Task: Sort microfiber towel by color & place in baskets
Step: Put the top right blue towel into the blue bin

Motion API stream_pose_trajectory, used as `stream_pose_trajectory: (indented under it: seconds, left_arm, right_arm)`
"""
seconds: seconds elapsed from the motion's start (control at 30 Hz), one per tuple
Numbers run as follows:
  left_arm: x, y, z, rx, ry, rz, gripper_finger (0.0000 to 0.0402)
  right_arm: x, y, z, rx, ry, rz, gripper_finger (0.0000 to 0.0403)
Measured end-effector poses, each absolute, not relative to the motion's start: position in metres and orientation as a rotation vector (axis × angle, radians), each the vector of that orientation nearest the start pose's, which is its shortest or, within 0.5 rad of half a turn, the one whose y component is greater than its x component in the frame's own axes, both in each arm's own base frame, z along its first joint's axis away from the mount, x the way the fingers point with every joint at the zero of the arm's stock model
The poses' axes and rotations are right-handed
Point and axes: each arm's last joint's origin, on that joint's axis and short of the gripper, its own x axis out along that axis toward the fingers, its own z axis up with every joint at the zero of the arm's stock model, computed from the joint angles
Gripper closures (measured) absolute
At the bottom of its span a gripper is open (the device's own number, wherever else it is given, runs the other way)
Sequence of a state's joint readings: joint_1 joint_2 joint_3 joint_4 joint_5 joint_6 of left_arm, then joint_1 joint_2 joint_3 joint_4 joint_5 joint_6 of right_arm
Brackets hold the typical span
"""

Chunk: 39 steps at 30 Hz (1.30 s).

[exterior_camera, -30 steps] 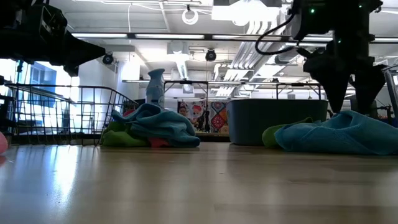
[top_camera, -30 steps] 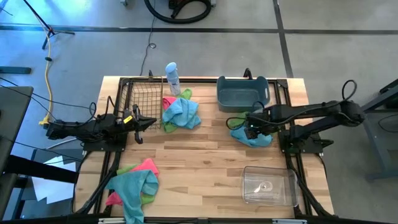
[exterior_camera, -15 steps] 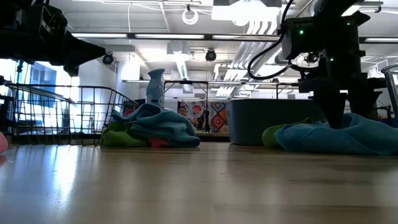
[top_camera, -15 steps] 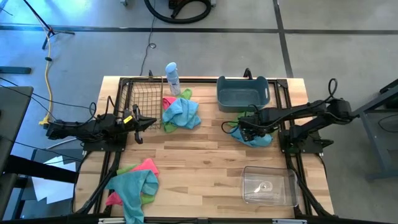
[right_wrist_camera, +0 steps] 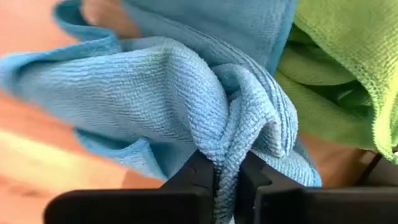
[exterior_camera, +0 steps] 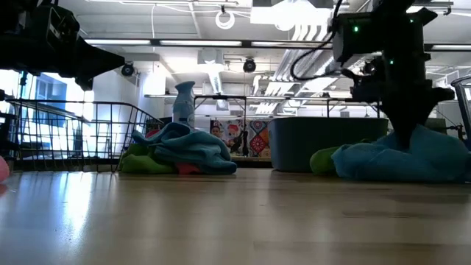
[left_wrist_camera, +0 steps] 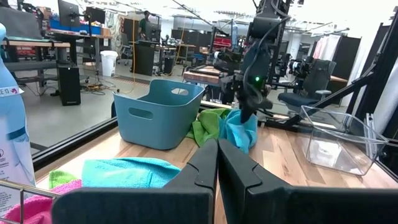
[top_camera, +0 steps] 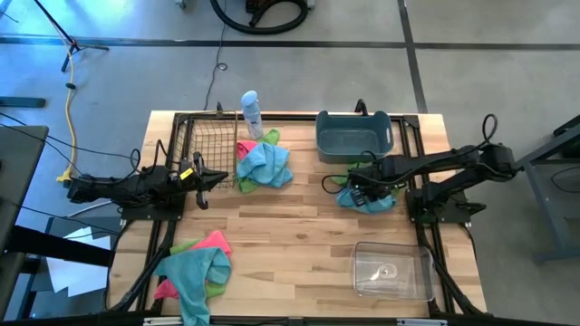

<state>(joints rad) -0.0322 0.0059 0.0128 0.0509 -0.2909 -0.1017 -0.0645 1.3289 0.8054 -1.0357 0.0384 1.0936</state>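
Blue towel pinched, lift comes next

Right gripper (right_wrist_camera: 227, 186) down on the small pile by the grey-blue tub (top_camera: 353, 136), fingers clamped on a fold of the teal-blue towel (right_wrist_camera: 180, 93), green towel (right_wrist_camera: 336, 81) just beside. Probably needs a clean lift that leaves the green behind. Left gripper (left_wrist_camera: 217, 163) parked by the wire basket (top_camera: 204, 145), fingers closed, holding nothing.

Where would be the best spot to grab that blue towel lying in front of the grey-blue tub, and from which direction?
Probably from straight above, on a raised fold near the middle of the blue towel. It lies crumpled on the table, so its ridges stand up for pinching. The right gripper is already shut on such a bunched fold, clear of the green towel touching it.
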Motion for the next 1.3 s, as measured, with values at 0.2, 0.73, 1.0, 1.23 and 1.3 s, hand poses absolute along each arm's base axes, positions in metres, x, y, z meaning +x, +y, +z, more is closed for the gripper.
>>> stream_pose_trajectory:
  seconds: [0.2, 0.73, 1.0, 1.23, 1.3]
  left_arm:
    - [0.096, 0.005, 0.172, -0.110, -0.070, 0.255, 0.0401]
    - [0.096, 0.005, 0.172, -0.110, -0.070, 0.255, 0.0401]
    - [0.096, 0.005, 0.172, -0.110, -0.070, 0.255, 0.0401]
    - [0.096, 0.005, 0.172, -0.110, -0.070, 0.255, 0.0401]
    - [0.096, 0.005, 0.172, -0.110, -0.070, 0.255, 0.0401]
  right_arm:
    - [0.201, -0.013, 0.229, 0.850, 1.330, -0.795, 0.0394]
    - [0.205, -0.010, 0.392, 0.560, 0.951, -0.226, 0.0397]
    - [0.208, -0.010, 0.416, 0.474, 0.818, -0.103, 0.0396]
    - [0.211, -0.017, 0.416, 0.374, 0.779, -0.172, 0.0396]
    - [0.212, -0.027, 0.418, 0.349, 0.738, -0.277, 0.0396]
